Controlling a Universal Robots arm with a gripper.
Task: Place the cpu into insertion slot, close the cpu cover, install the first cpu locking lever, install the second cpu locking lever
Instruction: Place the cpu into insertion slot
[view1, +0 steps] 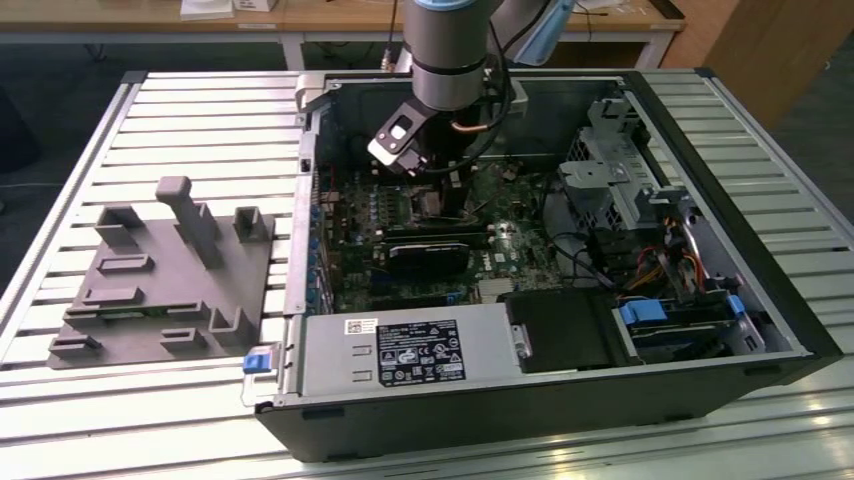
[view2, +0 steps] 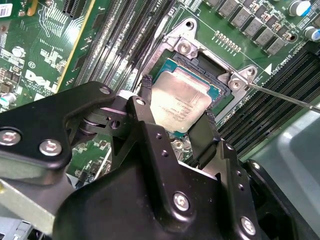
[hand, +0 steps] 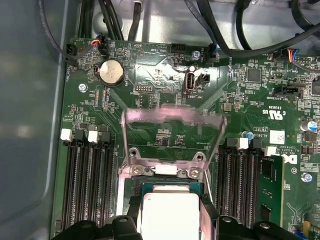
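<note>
In both wrist views my gripper (view2: 178, 102) has its two black fingers (view2: 145, 95) against opposite edges of the cpu (view2: 186, 90), a silver-topped square chip. The cpu sits in or just above the insertion slot (view2: 226, 95), whose dark rim shows around it on the green board. The cpu cover (hand: 172, 116), a thin metal frame, stands tilted up and open behind the slot (hand: 170, 186). A thin locking lever (view2: 287, 98) sticks out past one corner of the slot. In the exterior view the gripper (view1: 445, 200) reaches down into the open computer case (view1: 747, 300).
Long black memory slots (hand: 90, 185) flank the socket on both sides. A black card (view1: 434, 255) lies just in front of the gripper, with the power-supply box (view1: 400, 350) nearer. Cables (view1: 654, 260) and drive bays fill the case's right. A grey fixture (view1: 160, 270) sits left of the case.
</note>
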